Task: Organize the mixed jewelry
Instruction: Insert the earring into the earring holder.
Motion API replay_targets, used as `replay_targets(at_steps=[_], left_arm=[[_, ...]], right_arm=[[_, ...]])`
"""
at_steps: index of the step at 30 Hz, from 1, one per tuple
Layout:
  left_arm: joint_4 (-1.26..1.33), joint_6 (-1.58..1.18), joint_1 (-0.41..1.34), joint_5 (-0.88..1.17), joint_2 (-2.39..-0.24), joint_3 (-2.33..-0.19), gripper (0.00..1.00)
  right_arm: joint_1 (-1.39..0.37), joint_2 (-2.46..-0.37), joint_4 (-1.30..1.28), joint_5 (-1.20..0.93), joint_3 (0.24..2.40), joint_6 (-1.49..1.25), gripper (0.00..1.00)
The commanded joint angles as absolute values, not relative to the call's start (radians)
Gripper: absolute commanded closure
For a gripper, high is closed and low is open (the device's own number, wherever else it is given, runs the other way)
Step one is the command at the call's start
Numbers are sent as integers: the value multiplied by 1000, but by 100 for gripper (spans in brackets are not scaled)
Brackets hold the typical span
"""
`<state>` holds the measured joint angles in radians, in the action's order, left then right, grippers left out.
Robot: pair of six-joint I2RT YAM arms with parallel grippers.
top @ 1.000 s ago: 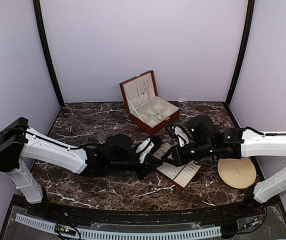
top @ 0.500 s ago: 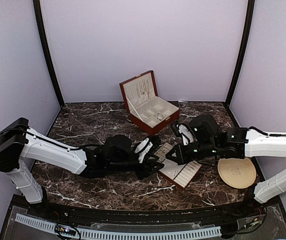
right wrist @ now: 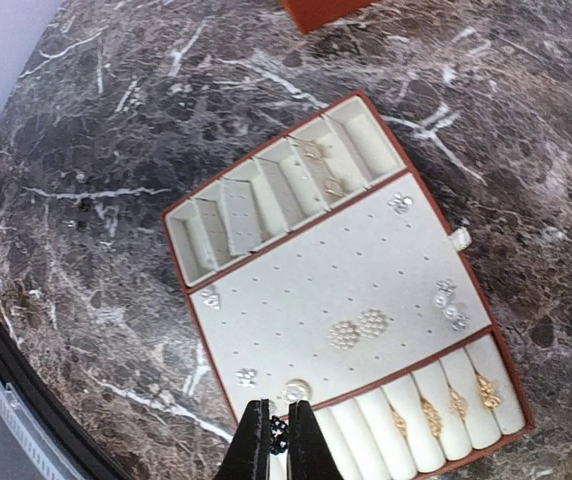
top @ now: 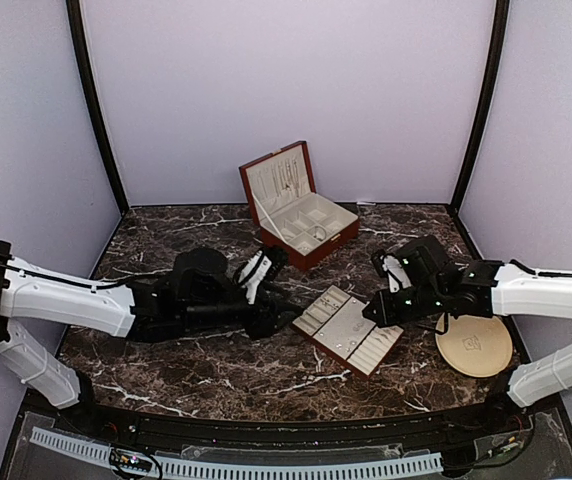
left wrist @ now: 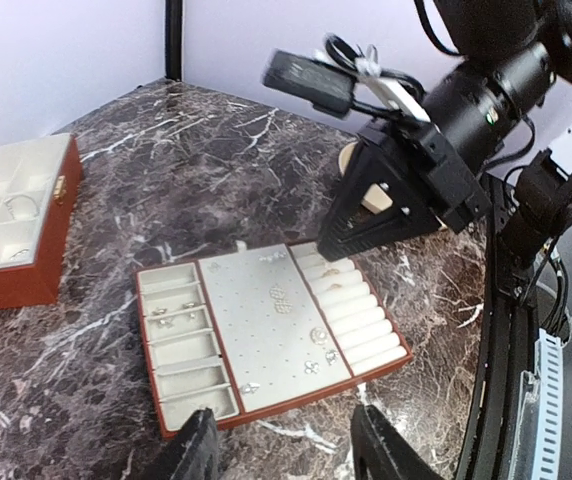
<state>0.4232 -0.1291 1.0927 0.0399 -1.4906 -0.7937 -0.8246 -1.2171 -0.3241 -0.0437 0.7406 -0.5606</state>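
A flat red-brown tray [top: 349,333] with cream lining lies mid-table, holding mixed jewelry: pearl-cluster studs [right wrist: 358,330], small silvery studs [right wrist: 448,303] and gold rings [right wrist: 436,412] on its rolls. My right gripper [right wrist: 279,445] hovers over the tray's roll end, shut on a small dark beaded piece [right wrist: 279,431]. From above, the right gripper [top: 374,315] is at the tray's right edge. My left gripper [left wrist: 288,452] is open with nothing between its fingers, just short of the tray [left wrist: 256,320]. In the top view the left gripper [top: 278,312] sits left of the tray.
An open red-brown jewelry box [top: 297,206] with cream compartments stands behind the tray, its lid upright; it also shows at the left [left wrist: 11,225]. A round beige plate [top: 474,346] lies at the right, under the right arm. Dark marble table all around.
My left gripper has opened and drawn back left, off the tray. My right gripper has shifted right to the tray's edge, closing tighter on the dark piece.
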Motion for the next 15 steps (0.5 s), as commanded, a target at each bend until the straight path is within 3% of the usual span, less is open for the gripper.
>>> replay_targets(at_steps=[1,15], left_arm=[[280,-190,984,113,-1374,-791,52],[-187,-62,606,239,-1229,-1006,48]], right_arm=[[-794,-1205,-330,-10,715,-528,94],[-832,-1317,-341,34,715,-514,94]])
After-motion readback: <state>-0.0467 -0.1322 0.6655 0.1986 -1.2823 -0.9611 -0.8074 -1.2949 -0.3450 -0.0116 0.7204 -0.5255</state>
